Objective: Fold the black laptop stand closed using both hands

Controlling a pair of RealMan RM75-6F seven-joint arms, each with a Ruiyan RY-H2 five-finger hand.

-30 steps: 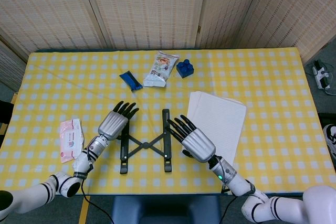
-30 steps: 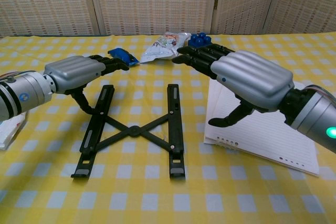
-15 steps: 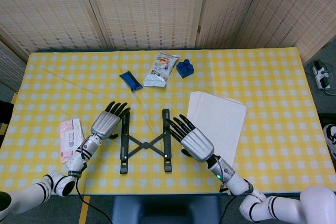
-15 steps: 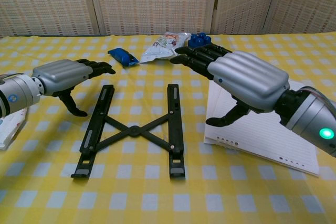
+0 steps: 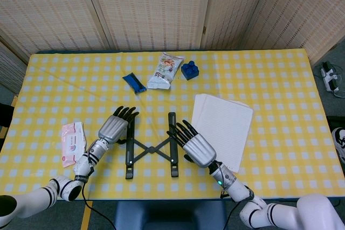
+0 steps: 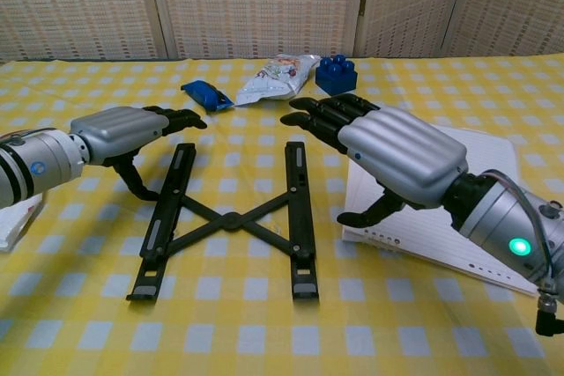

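The black laptop stand [image 5: 151, 147] [image 6: 231, 216] lies flat on the yellow checked table, two long rails joined by crossed struts. My left hand [image 5: 115, 127] [image 6: 123, 134] hovers just left of the left rail, fingers stretched forward and apart, thumb pointing down by the rail. Over the right rail's outer side hangs my right hand [image 5: 193, 144] [image 6: 388, 154], fingers extended, thumb hooked down beside the rail. Neither hand holds anything.
A white notepad [image 5: 224, 127] [image 6: 458, 217] lies right of the stand, under my right wrist. A blue wrapper [image 5: 133, 82], a snack bag [image 5: 166, 70] and a blue toy brick [image 5: 189, 70] sit further back. A pink tissue pack [image 5: 73, 143] lies at the left.
My right hand has moved left toward the right rail. My left hand drew back to the left, then returned toward the left rail. The stand has shifted slightly.
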